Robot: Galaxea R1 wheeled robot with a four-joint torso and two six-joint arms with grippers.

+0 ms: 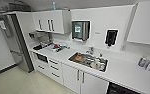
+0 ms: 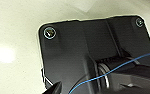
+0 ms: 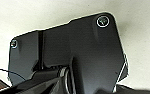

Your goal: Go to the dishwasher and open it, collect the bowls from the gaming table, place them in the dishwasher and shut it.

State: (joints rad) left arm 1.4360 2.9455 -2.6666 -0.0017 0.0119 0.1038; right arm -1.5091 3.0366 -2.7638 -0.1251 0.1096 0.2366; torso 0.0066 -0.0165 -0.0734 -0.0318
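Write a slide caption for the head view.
White kitchenette: steel sink holding dishes, white drawers, wall cupboards, dark dishwasher opening.

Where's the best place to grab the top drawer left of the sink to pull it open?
Grip the bar handle at the middle of the top drawer. Come straight in from the front, closing the hand from above and below, because the bar lies level across the white front.

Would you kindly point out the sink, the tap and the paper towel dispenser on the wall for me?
sink (image 1: 71, 58): head view, on its steel rim at the near left corner.
tap (image 1: 91, 50): head view, on its body behind the basin.
paper towel dispenser (image 1: 80, 30): head view, on its dark front.
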